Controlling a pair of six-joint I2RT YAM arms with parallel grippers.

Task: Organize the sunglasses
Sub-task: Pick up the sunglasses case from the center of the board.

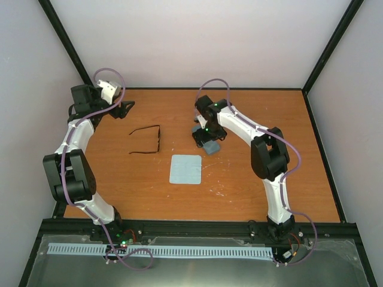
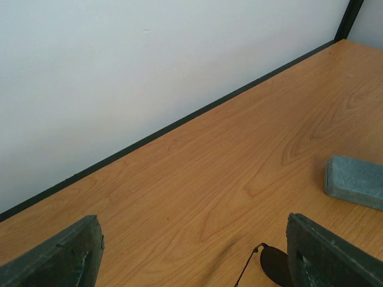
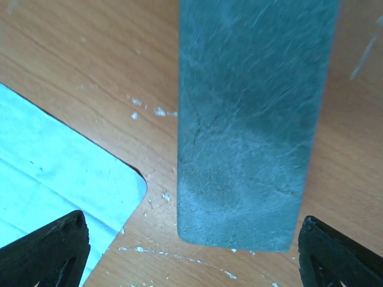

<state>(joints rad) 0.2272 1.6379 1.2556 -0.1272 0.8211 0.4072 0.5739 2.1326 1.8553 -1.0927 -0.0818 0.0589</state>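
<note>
The sunglasses (image 1: 147,141) lie on the wooden table left of centre, with a thin dark frame and both temple arms spread open. In the left wrist view one dark lens (image 2: 272,263) shows at the bottom, next to the right finger. My left gripper (image 1: 124,108) is open and empty, hovering behind and left of the sunglasses. My right gripper (image 1: 203,141) is open, hovering over the near end of the closed grey-blue case (image 3: 251,119). The case also shows in the top view (image 1: 211,147) and the left wrist view (image 2: 354,181).
A flat light-blue cloth (image 1: 185,169) lies in front of the case and right of the sunglasses; its corner shows in the right wrist view (image 3: 54,167). White walls with black edge rails enclose the table at the back and sides. White flecks dot the wood near the case.
</note>
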